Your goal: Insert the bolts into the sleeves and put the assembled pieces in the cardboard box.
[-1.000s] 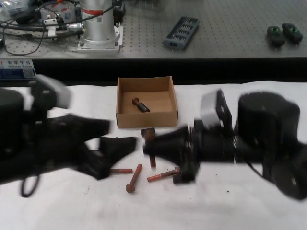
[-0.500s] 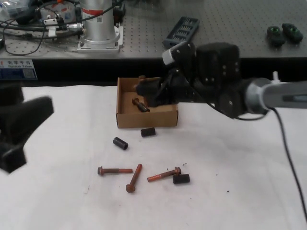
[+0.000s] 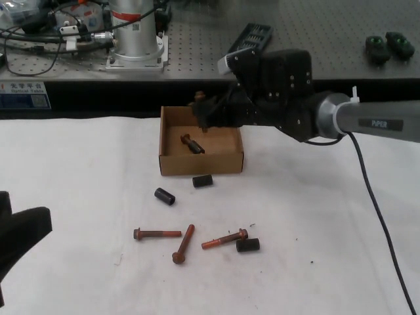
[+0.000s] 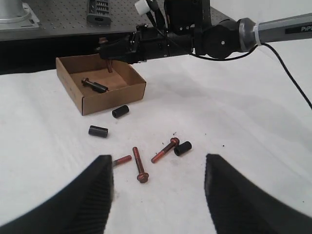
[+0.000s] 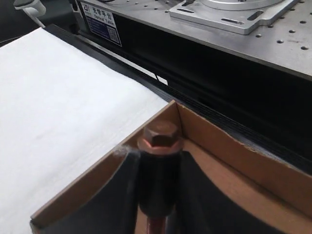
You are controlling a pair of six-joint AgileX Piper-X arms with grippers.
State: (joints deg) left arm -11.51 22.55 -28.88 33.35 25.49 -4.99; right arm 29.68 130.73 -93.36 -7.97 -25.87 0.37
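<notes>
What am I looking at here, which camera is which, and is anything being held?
Two robot arms work over a white cloth. One picture looks down from behind them; the other two come from cameras on each arm's wrist. The right gripper is above the cardboard box, shut on a dark sleeve with a bolt through it. One finished piece lies in the box. On the cloth lie three loose bolts and three loose sleeves. The left gripper hangs open, holding nothing.

White cloth (image 3: 315, 249), perforated metal bench (image 3: 321, 33)
</notes>
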